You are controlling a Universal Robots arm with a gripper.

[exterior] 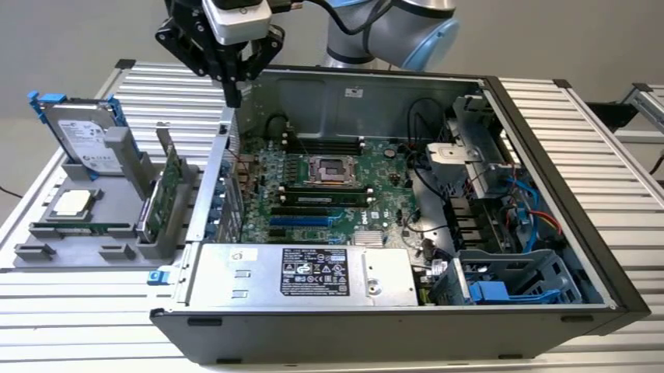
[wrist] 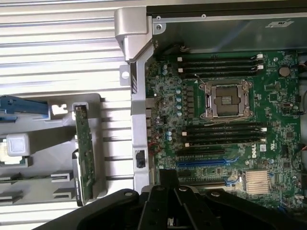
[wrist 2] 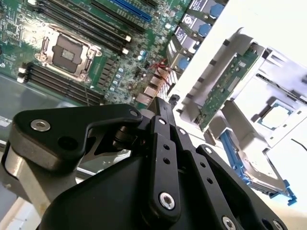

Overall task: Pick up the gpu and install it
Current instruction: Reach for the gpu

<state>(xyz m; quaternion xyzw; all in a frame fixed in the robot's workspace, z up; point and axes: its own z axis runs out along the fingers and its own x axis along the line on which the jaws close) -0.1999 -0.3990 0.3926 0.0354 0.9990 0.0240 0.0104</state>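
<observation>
Gripper point(exterior: 235, 95) over case point(exterior: 363, 334) edge, closed narrow (nothing held).
The gpu point(exterior: 169, 190) stood on edge in the grey rack point(exterior: 73, 254), well apart.

Open air around gripper point(exterior: 235, 92). Straight below it: top edge of case wall point(exterior: 221, 167). Outward of that, gpu point(exterior: 171, 186) upright, hemmed by holder point(exterior: 123, 155) posts.

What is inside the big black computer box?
A green circuit board, a silver power supply box and cables. Whatever lies beneath the board and that silver box is covered.
</observation>
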